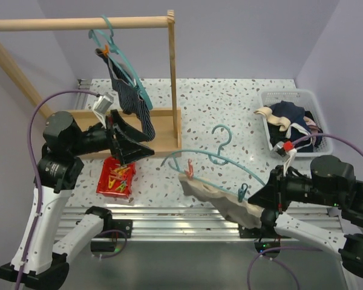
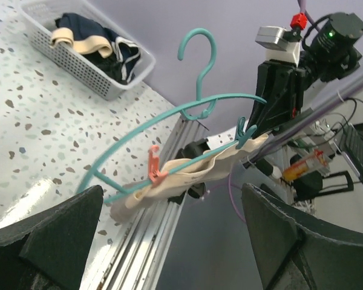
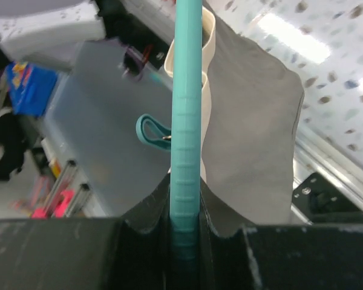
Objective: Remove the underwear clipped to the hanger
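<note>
**Beige briefs held out over the table's edge, both clips on**

The left gripper (image 1: 140, 144) hung with its fingers spread wide and nothing between them, just beside the navy striped briefs (image 1: 128, 95), which dangled from a second hanger (image 1: 122, 57) on the wooden rail (image 1: 78, 24). Below sat a red box (image 1: 116, 180) of coloured pegs; any label on it was probably too small to read, and no other writing or brand showed.

Further right, the teal hanger (image 1: 219, 158) carried the grey-beige briefs (image 1: 218, 199), pinned by an orange clip (image 1: 189, 170) and a teal clip (image 1: 242, 193). The right gripper (image 3: 186, 217) was clamped on the hanger's bar at one end. The white basket (image 1: 287, 93) of garments stood beyond it.

The risk lay in that one-ended hold: a tug on either clip could twist the bar in the jaws. The cloth also sagged past the near edge of the table (image 1: 230, 103), so once freed it might drop outside reach.
</note>
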### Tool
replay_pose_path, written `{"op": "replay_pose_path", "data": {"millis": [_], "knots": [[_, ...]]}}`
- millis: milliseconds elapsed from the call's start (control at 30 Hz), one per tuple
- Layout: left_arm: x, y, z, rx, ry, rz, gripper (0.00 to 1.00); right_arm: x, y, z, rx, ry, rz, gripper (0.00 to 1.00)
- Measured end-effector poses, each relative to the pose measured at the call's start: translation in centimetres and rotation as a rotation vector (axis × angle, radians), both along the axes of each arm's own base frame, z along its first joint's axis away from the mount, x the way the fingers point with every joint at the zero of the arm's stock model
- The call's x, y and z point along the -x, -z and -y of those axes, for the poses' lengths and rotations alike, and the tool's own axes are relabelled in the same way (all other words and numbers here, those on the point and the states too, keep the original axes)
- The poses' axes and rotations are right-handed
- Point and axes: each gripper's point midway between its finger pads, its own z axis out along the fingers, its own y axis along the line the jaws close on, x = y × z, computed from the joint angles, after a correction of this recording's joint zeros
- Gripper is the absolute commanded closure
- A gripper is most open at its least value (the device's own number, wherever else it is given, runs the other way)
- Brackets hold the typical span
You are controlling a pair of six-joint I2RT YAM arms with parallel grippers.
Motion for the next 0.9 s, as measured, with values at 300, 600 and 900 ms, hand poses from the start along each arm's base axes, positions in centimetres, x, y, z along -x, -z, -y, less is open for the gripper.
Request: {"op": "replay_pose_path", "data": {"millis": [300,600,900], "knots": [[5.6,2.2,2.3,-0.014,0.302,-0.035,0.00,6.4,2.6,-0.7,-0.041,-0.246,-0.267,1.00],[8.8,4.3,4.1,-0.064,0.509,-0.081,0.00,8.7,0.0,-2.5,-0.136,-0.456,-0.327,1.00],[9.8,6.4,5.7,-0.119,0.623,-0.158,0.06,8.4,-1.2,-3.9,-0.140,-0.542,-0.326,1.00]]}}
